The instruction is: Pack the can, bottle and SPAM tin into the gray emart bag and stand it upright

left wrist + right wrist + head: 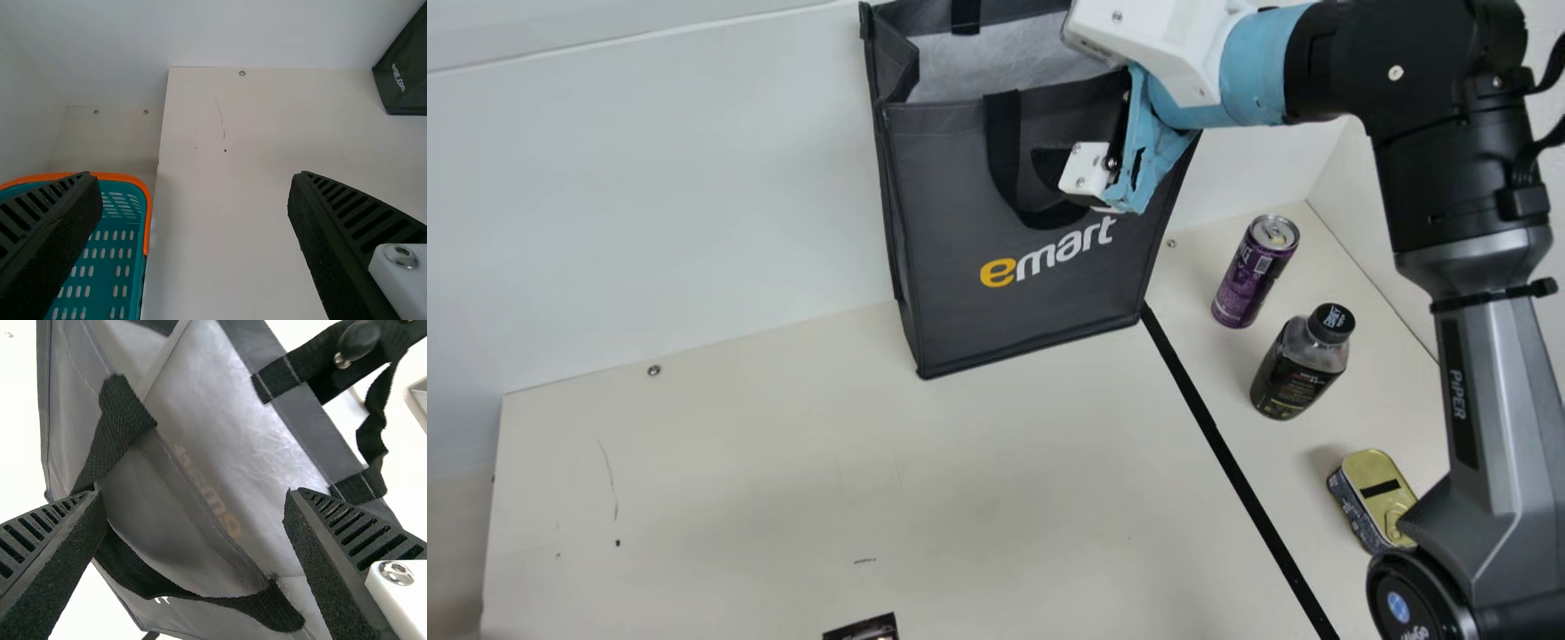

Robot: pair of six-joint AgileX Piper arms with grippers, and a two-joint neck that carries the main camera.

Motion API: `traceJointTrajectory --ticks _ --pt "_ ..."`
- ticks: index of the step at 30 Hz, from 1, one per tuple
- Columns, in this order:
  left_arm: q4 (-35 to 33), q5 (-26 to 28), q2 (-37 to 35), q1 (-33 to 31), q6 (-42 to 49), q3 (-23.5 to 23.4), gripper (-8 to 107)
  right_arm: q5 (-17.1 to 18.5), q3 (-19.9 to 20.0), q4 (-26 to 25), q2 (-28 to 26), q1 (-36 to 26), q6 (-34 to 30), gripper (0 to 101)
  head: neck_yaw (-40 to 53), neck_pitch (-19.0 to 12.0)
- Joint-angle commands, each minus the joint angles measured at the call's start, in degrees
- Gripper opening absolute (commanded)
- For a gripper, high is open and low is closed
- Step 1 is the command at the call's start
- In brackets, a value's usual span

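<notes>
Bag (960,231): long axis vertical, mouth up; your right gripper (1083,173), near its mouth, and left gripper (195,175) both open.

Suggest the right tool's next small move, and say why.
Probably ease the right tool clear of the bag's front strap and over toward the can: its fingers are wide apart, the bag already stands upright with its mouth open, and the can, bottle and tin are all outside it, on the table.
</notes>
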Motion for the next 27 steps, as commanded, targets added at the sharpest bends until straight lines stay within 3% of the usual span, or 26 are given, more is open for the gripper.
traceJointTrajectory --ticks 1,21,27 --pt "0.0 0.0 0.0 0.0 0.0 0.0 90 0.0 0.2 0.5 0.2 -0.1 -1.5 95 0.0 -1.2" --pt "0.0 0.0 0.0 0.0 0.0 0.0 90 0.0 1.0 -1.1 3.8 0.8 -7.7 95 0.0 -1.2" --pt "0.0 0.0 0.0 0.0 0.0 0.0 90 0.0 0.9 -1.0 4.4 1.2 -8.2 55 0.0 -1.2"
